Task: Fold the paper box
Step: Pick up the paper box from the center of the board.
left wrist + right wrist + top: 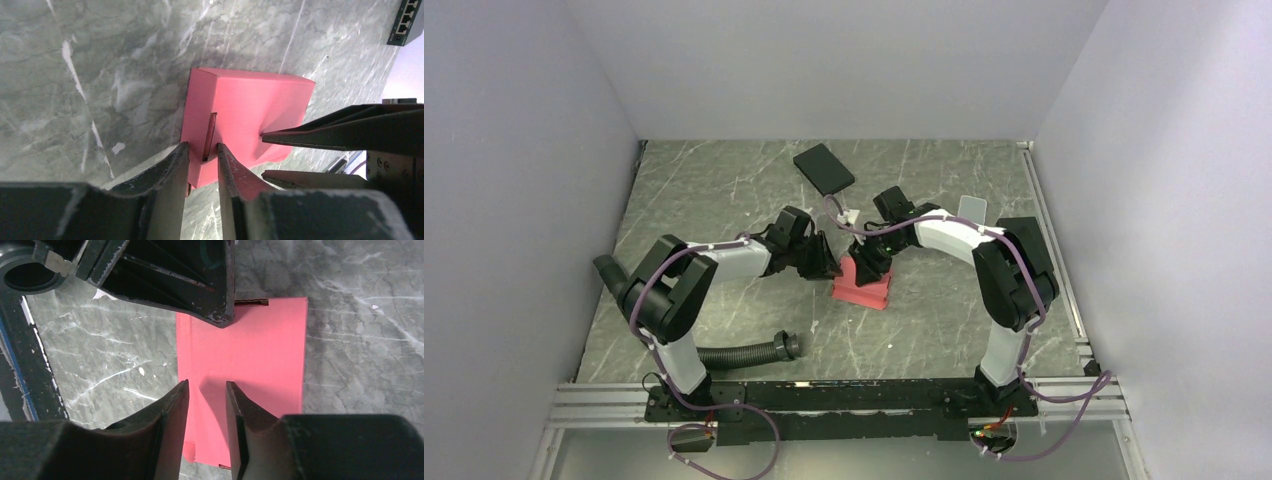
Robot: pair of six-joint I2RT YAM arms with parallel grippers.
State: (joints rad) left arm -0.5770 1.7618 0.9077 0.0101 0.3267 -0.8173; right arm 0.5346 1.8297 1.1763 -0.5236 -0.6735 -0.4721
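Left wrist: plain pink paper box (pixel 250 107).

Matt cardboard paper box (pixel 250 100) on smooth marbled table (pixel 100 50).

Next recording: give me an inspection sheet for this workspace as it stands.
Surface: grey marbled table.
Job's things: pink paper box, folded into box shape, lying mid-table between the arms.
Clutter: black flat box at the far side; black ribbed hose near the left base.
Hands: left hand straddles a tab at the box's edge, grip unclear; right hand open, one finger pressing the box top.
Cables: purple cables along both arms.
Surroundings: plain pale walls on three sides.
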